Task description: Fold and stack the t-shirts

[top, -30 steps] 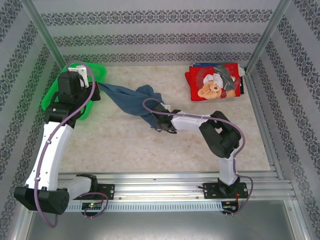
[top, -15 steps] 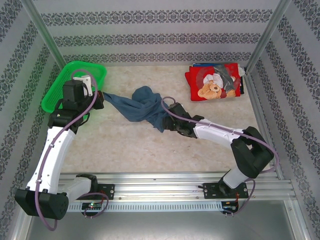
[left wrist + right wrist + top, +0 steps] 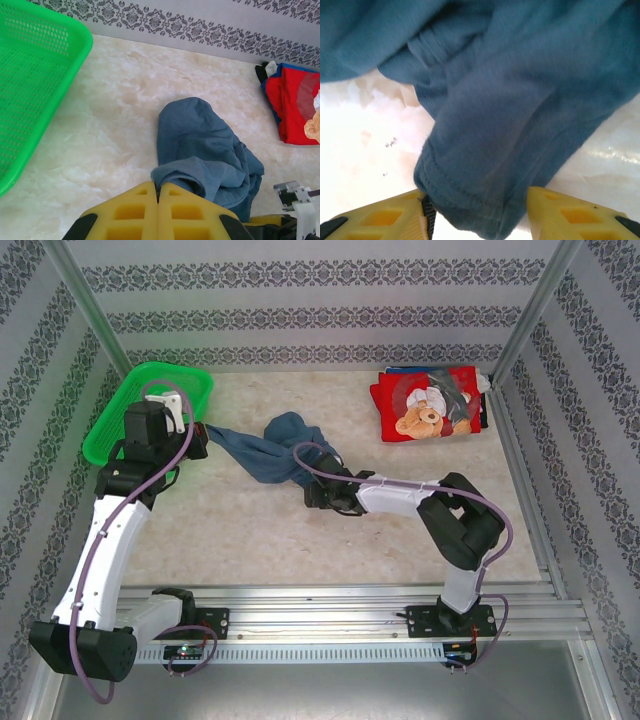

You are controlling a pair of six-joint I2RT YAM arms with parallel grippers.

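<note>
A slate-blue t-shirt hangs down to the marble table top, left of centre. My left gripper is shut on its left end; in the left wrist view the yellow fingers pinch a fold of the blue cloth. My right gripper sits at the shirt's near-right end, open. The right wrist view has the stitched hem lying loose between the spread fingers. A folded red t-shirt with a teddy-bear print rests at the back right on other folded shirts with dark blue edges.
A green mesh basket stands at the back left, just behind my left arm. Patterned walls and metal posts enclose the table. The red stack lies close to the right wall.
The right gripper has opened and let go of the blue shirt. The shirt still reaches from the left gripper to the right one. The left gripper has hardly moved.
</note>
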